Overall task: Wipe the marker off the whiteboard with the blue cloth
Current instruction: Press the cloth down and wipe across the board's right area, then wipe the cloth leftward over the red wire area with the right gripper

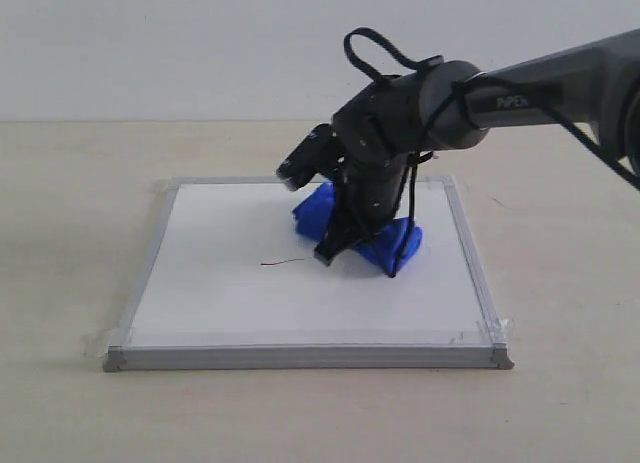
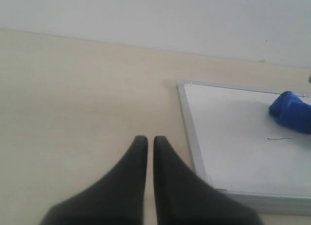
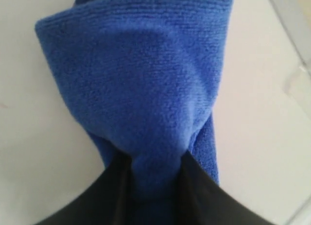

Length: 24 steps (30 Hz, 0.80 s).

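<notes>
Exterior: whiteboard (image 1: 200, 293) flat on counter (image 1: 70, 183). Thin dark marker (image 1: 283, 262) line mid-board. Bunched blue cloth (image 1: 402, 245) just right of it, under right end effector (image 1: 338, 247).
Left wrist: left end effector (image 2: 150, 140) narrow, empty, over counter beside whiteboard.
Right wrist: fingers pinch cloth's fuzzy fold.

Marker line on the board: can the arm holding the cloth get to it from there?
Probably yes. The right end effector grips the cloth on the whiteboard, just beside the marker, with only bare surface between them and nothing in the way.
</notes>
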Motion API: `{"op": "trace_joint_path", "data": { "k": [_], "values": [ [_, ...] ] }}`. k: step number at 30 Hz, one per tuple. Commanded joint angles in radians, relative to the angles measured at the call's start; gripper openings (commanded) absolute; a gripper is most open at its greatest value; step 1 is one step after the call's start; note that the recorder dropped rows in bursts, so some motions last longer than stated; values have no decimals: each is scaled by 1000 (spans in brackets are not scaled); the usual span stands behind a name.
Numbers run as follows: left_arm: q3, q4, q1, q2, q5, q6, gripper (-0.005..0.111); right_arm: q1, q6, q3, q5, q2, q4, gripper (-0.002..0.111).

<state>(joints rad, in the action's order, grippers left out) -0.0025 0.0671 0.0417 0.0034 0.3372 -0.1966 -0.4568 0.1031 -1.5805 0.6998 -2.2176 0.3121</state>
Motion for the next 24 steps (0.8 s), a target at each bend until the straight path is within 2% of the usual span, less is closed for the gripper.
{"op": "trace_joint_path", "data": {
  "k": [1,3,8,10,13,15,18,20,24],
  "values": [
    [3,-3,-1,-3,-7,-9,4,44,-89,11,95,-26,70,0],
    [3,-3,-1,-3,-7,-9,4,27,-2,11,95,-26,-22,0],
    [3,-3,-1,-3,-7,-9,4,-50,429,11,109,-26,-466,0],
    [3,-3,-1,-3,-7,-9,4,-77,545,11,117,-24,-551,0],
    [3,-3,-1,-3,-7,-9,4,-70,511,2,102,-24,-472,0],
    [3,-3,-1,-3,-7,-9,4,-38,354,-6,88,-28,-328,0],
    [3,-3,-1,-3,-7,-9,4,25,64,-6,93,-28,-8,0],
    [3,-3,-1,-3,-7,-9,4,61,-68,-6,126,-28,105,0],
    [3,-3,-1,-3,-7,-9,4,71,-51,-6,136,-28,46,0]
  ]
}}
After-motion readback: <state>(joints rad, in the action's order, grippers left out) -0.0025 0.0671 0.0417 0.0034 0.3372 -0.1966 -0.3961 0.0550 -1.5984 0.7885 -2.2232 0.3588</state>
